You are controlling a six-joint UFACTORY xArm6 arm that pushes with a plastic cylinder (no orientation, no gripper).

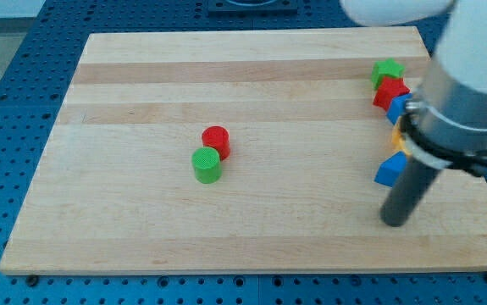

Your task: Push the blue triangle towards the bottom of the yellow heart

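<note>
Resting on a pale wooden counter (141, 102), my tip (393, 222) sits near the view's lower right, just below and slightly right of the blue triangle (389, 171), close to it but apart. No hand shows here, only the dark rod, so nothing is held. The blue triangle lies at the bottom of a crowded column of blocks along the counter's right edge. Above it, a sliver of yellow block (398, 138) shows, mostly hidden by the arm, so its shape cannot be told. Higher sit another blue block (396, 108), a red block (389, 91) and a green block (387, 70). Near the centre, well apart, a red cylinder (216, 140) touches a green cylinder (207, 164). Wide bare wood lies between the two groups.
</note>
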